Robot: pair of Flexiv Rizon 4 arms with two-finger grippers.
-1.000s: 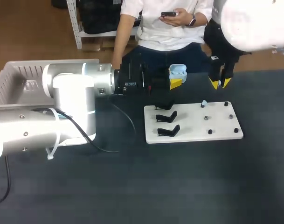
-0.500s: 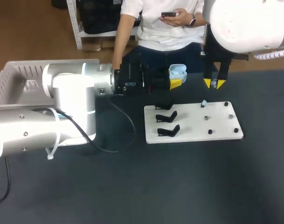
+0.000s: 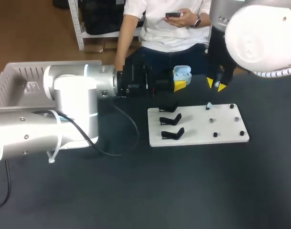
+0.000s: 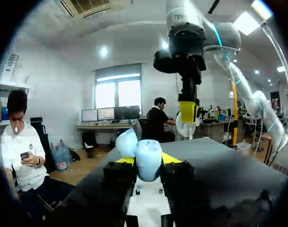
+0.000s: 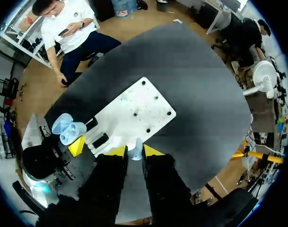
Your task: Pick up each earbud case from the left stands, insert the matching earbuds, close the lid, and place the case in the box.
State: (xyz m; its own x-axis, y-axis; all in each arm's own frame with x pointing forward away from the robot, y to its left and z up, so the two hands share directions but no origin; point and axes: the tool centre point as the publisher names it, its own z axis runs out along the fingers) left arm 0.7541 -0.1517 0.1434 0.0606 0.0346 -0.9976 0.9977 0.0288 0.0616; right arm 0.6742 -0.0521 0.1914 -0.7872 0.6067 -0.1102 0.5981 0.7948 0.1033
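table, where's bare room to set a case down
Widest bare patch: the table between the board and the near edge. Another lies right of the board. Crowded: the board's left end with three stands, and behind the board, where the left hand holds the case near the right hand.

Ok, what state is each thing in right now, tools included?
earbud case: lid open, off the stands.
left tool: shut on the earbud case.
right tool: shut on one earbud.
second earbud: resting on the white board.
black stands: all three empty.
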